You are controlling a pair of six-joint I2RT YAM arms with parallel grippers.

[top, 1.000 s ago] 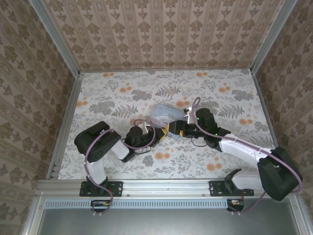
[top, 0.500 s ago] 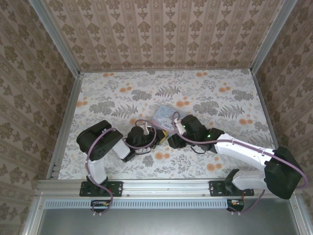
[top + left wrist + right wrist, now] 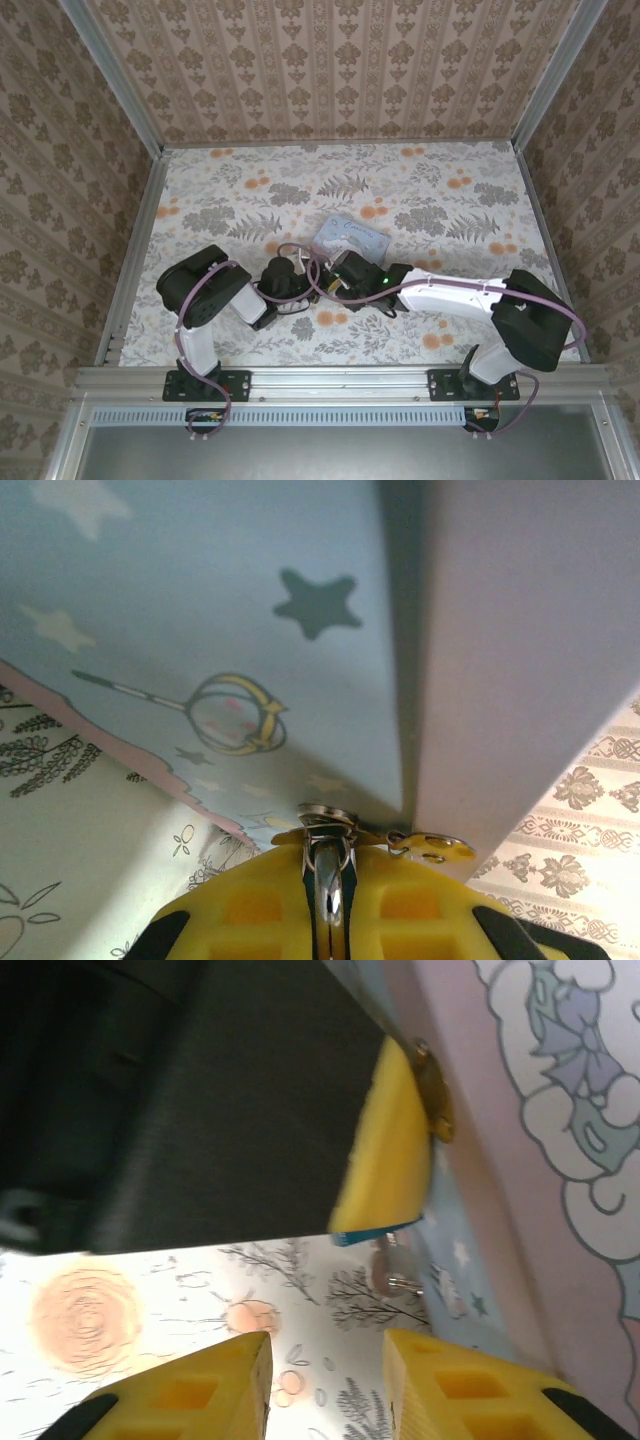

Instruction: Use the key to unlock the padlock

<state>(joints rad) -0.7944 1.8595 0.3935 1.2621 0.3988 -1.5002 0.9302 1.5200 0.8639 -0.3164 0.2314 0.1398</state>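
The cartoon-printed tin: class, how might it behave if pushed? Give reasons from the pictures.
The tin probably slides rather than rolls: it looks flat-sided and rectangular. Its smooth printed wall looks stiff and likely slippery to grip.

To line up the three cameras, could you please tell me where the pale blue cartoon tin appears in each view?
Top external: the tin lies flat near the picture's centre.
Left wrist: the tin spans the upper part, very close, its blue starry face showing.
Right wrist: the tin runs down the right side, with a pink edge and cloud print.
Shared landmark: the floral tablecloth beneath it.
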